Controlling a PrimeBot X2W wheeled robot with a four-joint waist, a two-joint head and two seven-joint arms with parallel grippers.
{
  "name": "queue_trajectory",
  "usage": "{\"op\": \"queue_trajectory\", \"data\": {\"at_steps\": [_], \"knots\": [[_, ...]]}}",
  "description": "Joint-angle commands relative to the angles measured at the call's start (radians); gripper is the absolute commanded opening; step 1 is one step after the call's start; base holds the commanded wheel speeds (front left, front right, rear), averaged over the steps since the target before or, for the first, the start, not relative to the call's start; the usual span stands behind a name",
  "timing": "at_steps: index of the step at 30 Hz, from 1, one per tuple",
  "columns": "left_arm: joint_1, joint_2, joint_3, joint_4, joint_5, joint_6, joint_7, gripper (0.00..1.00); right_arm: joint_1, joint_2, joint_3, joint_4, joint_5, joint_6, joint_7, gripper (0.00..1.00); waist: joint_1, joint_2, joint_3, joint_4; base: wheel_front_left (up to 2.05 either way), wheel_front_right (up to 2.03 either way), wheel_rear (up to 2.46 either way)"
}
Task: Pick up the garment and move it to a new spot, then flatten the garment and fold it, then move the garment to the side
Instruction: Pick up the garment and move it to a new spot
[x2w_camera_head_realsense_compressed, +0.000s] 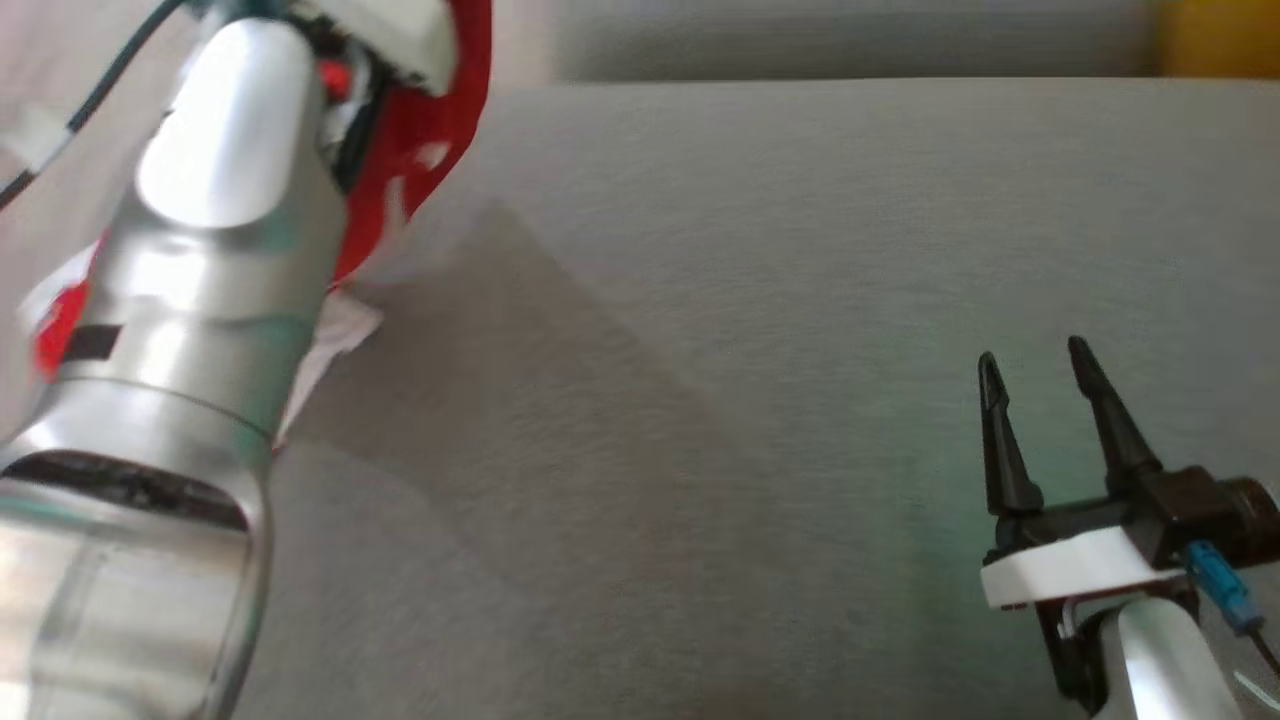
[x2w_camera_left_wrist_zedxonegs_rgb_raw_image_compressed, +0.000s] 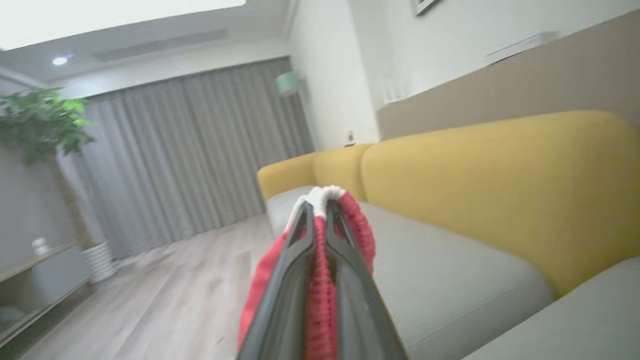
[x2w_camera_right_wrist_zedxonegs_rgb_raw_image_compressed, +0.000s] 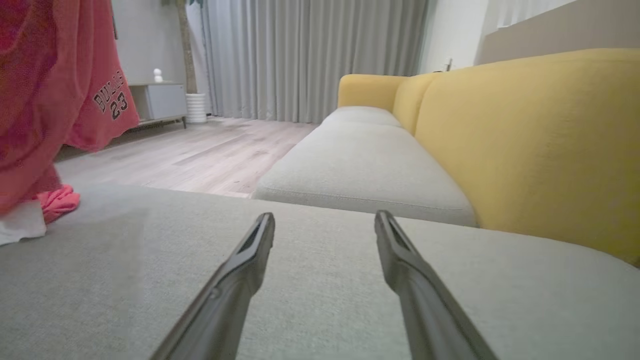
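Your left end effector (x2w_camera_left_wrist_zedxonegs_rgb_raw_image_compressed: 320, 207) is clamped on the red mesh sports garment with white trim (x2w_camera_left_wrist_zedxonegs_rgb_raw_image_compressed: 260, 285). Its two dark fingers are pressed together with a ridge of the fabric between them. The garment hangs from that grip at the left of the head view, raised above the grey fabric sofa seat (x2w_camera_head_realsense_compressed: 800, 300). In the right wrist view a bunch of red and white cloth at its lower end touches the seat, while the panel with the printed number hangs free above it. Your right end effector (x2w_camera_head_realsense_compressed: 1035, 355) holds nothing. Its fingers are spread apart, low over the bare seat and well apart from the garment.

As I judge it, you are in the first step: the pick-up is made, but the garment is not yet set down at a new spot. Everything after that remains to do: laying it flat, folding it, and moving the folded garment to the side. The wide bare seat ahead of the right end effector looks a fair place to lay it.
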Motion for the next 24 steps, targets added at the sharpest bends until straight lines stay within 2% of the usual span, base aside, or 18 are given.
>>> {"op": "queue_trajectory", "data": {"at_steps": [1,6,11,16,21,22,23,24], "knots": [[-0.096,0.019,-0.010,-0.074,-0.026,0.002,-0.008,0.00,-0.005,-0.003,0.032,-0.030,0.016,-0.001,-0.009,1.00,0.0004,0.0000,-0.098,-0.183,0.00,0.00,0.00],[-0.153,-0.003,-0.047,-0.136,-0.068,0.004,-0.006,0.00,0.012,-0.003,0.059,-0.040,0.038,-0.001,-0.009,1.00,0.0004,0.0000,-0.086,-0.318,0.00,0.00,0.00],[-0.147,-0.019,-0.058,-0.091,-0.071,0.055,0.003,0.00,0.016,-0.003,0.075,-0.047,0.068,-0.001,-0.009,1.00,0.0004,0.0000,-0.055,-0.411,0.00,0.00,0.00],[-0.046,-0.030,-0.081,-0.036,-0.091,0.083,-0.005,0.00,0.005,-0.003,0.092,-0.056,0.092,-0.001,-0.009,1.00,0.0004,0.0000,-0.008,-0.442,0.00,0.00,0.00],[0.234,-0.035,-0.108,-0.035,-0.156,0.100,-0.036,0.00,-0.008,-0.003,0.093,-0.056,0.117,-0.001,-0.009,1.00,0.0004,0.0000,0.047,-0.436,0.00,0.00,0.00],[0.299,-0.035,-0.109,-0.051,-0.176,0.112,-0.039,0.30,-0.008,-0.003,0.094,-0.054,0.117,-0.001,-0.009,1.00,0.0004,0.0000,0.053,-0.429,0.00,0.00,0.00],[0.362,-0.035,-0.106,-0.083,-0.189,0.129,-0.039,0.99,-0.007,-0.003,0.094,-0.051,0.117,-0.001,-0.009,1.00,0.0004,0.0000,0.055,-0.419,0.00,0.00,0.00],[0.422,-0.035,-0.091,-0.125,-0.196,0.155,-0.040,1.00,-0.006,-0.003,0.094,-0.048,0.115,-0.001,-0.009,1.00,0.0004,0.0000,0.055,-0.408,0.00,0.00,0.00]]}}
